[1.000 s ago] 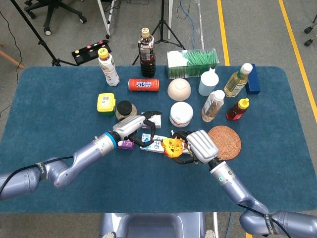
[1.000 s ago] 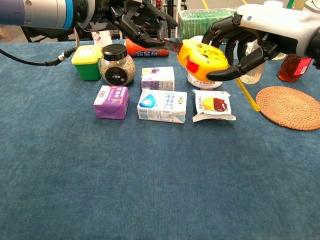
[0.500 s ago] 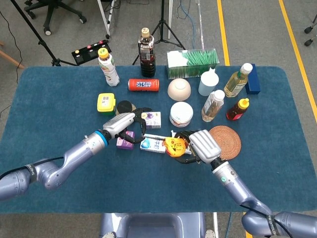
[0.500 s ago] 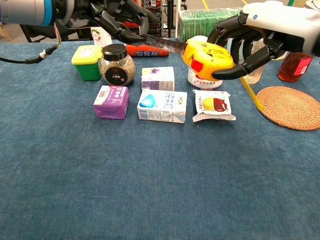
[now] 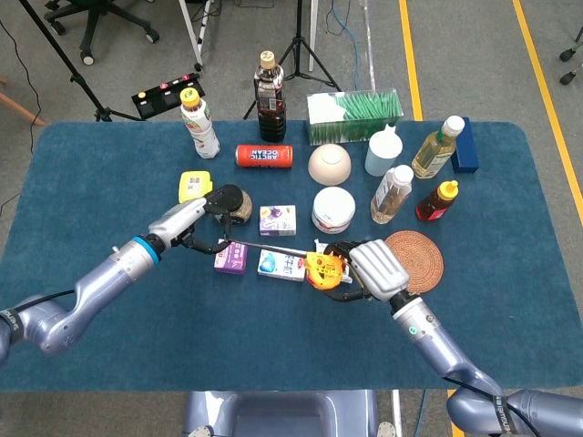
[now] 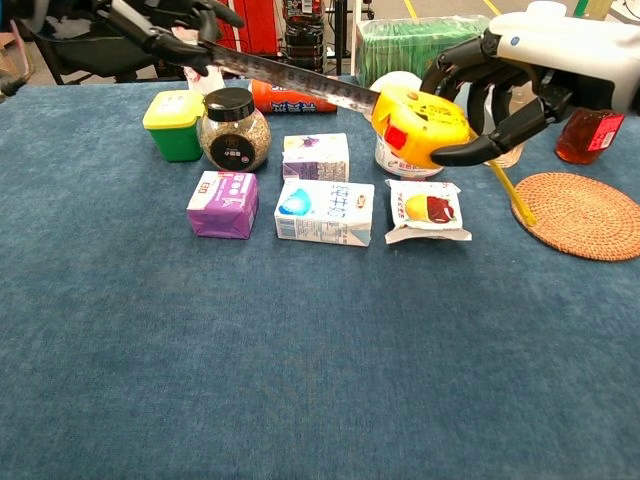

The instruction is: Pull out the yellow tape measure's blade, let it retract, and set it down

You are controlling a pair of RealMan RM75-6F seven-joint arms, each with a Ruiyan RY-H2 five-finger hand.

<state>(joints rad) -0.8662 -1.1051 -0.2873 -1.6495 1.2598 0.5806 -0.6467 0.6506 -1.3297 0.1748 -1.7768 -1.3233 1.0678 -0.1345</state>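
On the table (image 5: 109, 182), which has a dark blue cloth over it, many small things stand in loose rows: bottles, a red can (image 5: 264, 156), a bowl (image 5: 329, 165), a white jar (image 5: 333, 210), a round woven coaster (image 5: 413, 261) and some small cartons. Behind the table the floor is grey with yellow lines, and tripod legs and an office chair (image 5: 100, 20) stand there.

The right hand (image 5: 363, 270) grips the yellow tape measure (image 5: 322, 269) and holds it in the air above the cartons, fingers curled around the case. The blade (image 6: 290, 82) is pulled out to the left, and the left hand (image 5: 202, 228) pinches its end near the jar with the black lid (image 5: 230, 203).

The head view shows both hands complete and the whole table, but the blade there is only a thin dark line. The chest view shows the printed marks on the blade, the red button on the case and a yellow strap (image 6: 508, 192) hanging under the right hand; the left hand is cut by the top edge there. It shows also the faces of the purple carton (image 6: 223, 204), the blue and white carton (image 6: 324, 212) and the lemon packet (image 6: 428, 211).
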